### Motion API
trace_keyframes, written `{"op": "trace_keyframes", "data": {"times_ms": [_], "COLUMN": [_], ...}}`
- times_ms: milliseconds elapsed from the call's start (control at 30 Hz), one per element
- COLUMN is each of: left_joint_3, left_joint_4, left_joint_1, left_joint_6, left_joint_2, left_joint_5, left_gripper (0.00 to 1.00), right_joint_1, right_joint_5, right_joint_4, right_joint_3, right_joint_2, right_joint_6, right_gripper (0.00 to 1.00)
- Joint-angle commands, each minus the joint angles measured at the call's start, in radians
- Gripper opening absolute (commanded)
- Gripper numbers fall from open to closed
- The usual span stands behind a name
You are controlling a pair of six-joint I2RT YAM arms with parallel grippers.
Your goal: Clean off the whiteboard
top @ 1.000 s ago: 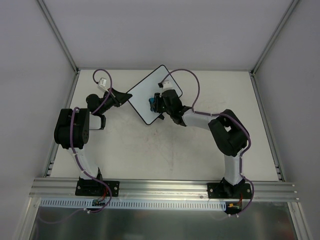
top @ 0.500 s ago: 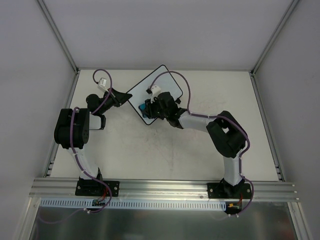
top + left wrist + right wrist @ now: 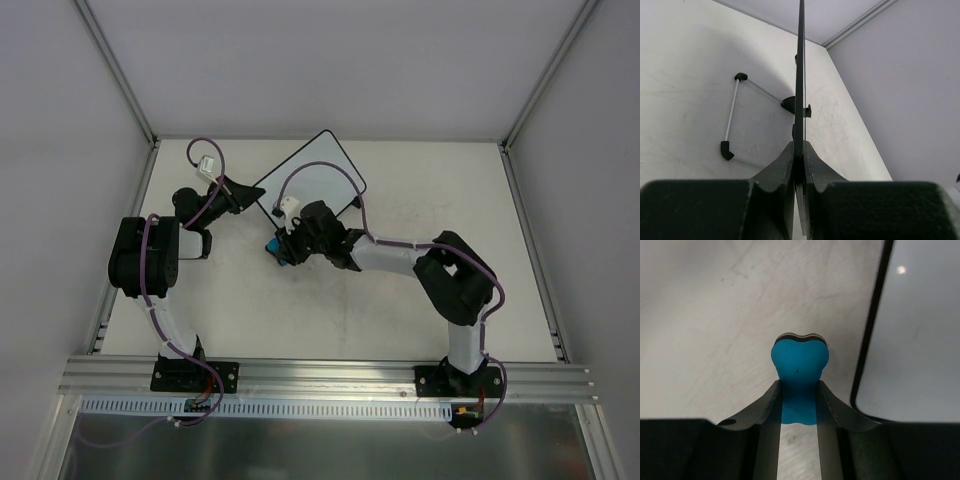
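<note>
The whiteboard point(image 3: 318, 180) lies tilted at the back middle of the table, its white face blank. My left gripper point(image 3: 243, 193) is shut on its left corner. In the left wrist view the board point(image 3: 801, 60) shows edge-on as a thin black line pinched between the jaws of that gripper point(image 3: 801, 150). My right gripper point(image 3: 281, 246) is shut on a small blue eraser point(image 3: 273, 246), just off the board's lower-left edge over the table. In the right wrist view the eraser point(image 3: 800, 360) sticks out beyond the gripper point(image 3: 800, 386), left of the board's black frame point(image 3: 871, 330).
A thin wire stand with black feet point(image 3: 731, 115) juts from the board's underside onto the table. Grey enclosure walls and aluminium posts point(image 3: 118, 70) ring the table. An aluminium rail point(image 3: 330, 375) runs along the near edge.
My right gripper has slid the blue eraser down and left across the whiteboard and off its lower-left edge. The left gripper and the board have not moved.
</note>
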Motion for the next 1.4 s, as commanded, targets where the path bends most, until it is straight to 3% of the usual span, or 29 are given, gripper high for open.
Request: {"op": "trace_keyframes", "data": {"times_ms": [0,200,367,467,800,1000,1167,1367], "left_joint_3": [0.019,0.014,0.014,0.016,0.014,0.016,0.014,0.017], "left_joint_4": [0.086,0.103,0.119,0.122,0.125,0.123,0.122,0.122], "left_joint_1": [-0.005,0.002,0.004,0.004,0.007,0.007,0.008,0.008], "left_joint_6": [0.032,0.014,0.001,0.0,-0.005,-0.006,-0.005,-0.006], "left_joint_2": [0.009,0.01,0.015,0.016,0.016,0.019,0.018,0.019], "left_joint_5": [0.064,0.064,0.066,0.064,0.068,0.064,0.066,0.066], "left_gripper": [0.0,0.0,0.0,0.0,0.0,0.06,0.14,0.24], "right_joint_1": [0.024,0.03,0.023,-0.013,-0.247,-0.278,-0.284,-0.284], "right_joint_5": [-0.039,0.04,0.278,0.326,0.332,0.387,0.386,0.384], "right_joint_4": [-0.065,-0.168,-0.416,-0.545,-0.597,-0.605,-0.61,-0.608], "right_joint_3": [-0.051,-0.153,-0.167,-0.159,-0.303,-0.312,-0.3,-0.3], "right_joint_2": [-0.161,-0.338,-0.398,-0.392,-0.419,-0.396,-0.363,-0.353], "right_joint_6": [-0.035,0.017,0.087,0.138,0.266,0.273,0.279,0.281], "right_gripper": [0.01,0.01,0.0,0.0,0.0,0.04,0.17,0.49]}}
